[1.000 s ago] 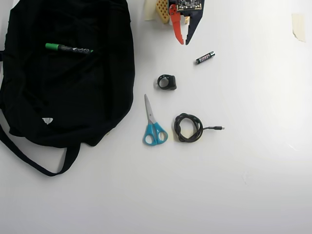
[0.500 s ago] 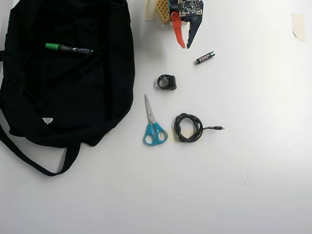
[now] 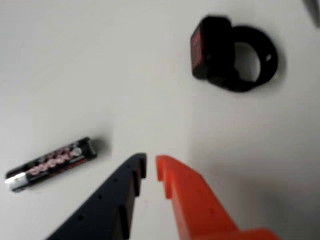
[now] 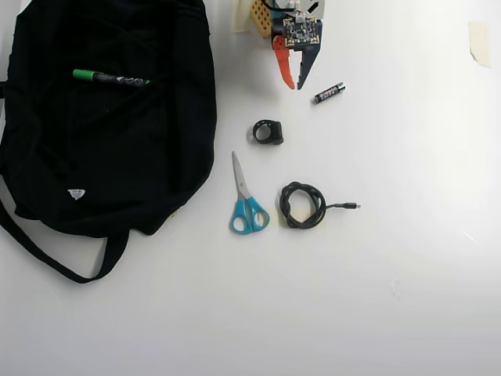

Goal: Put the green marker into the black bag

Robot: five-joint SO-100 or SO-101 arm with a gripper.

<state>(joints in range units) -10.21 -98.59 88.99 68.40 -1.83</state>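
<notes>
In the overhead view the green marker (image 4: 109,78) lies on top of the black bag (image 4: 102,164) at the upper left, its green cap pointing left. The bag spreads over the left of the table, with its strap looping below it. My gripper (image 4: 294,84) hangs far to the right of the bag near the top edge, with one orange and one dark blue finger. In the wrist view the gripper (image 3: 150,164) is shut, its tips almost touching with nothing between them. Marker and bag are outside the wrist view.
A small black battery (image 4: 329,92) (image 3: 51,163) lies just beside the fingertips. Below them sit a black ring-shaped part (image 4: 268,131) (image 3: 232,55), blue-handled scissors (image 4: 246,200) and a coiled black cable (image 4: 304,205). A strip of tape (image 4: 479,42) sticks at the top right.
The gripper has moved down the overhead picture, away from the top edge and toward the battery and the black ring. Nothing else has moved.
</notes>
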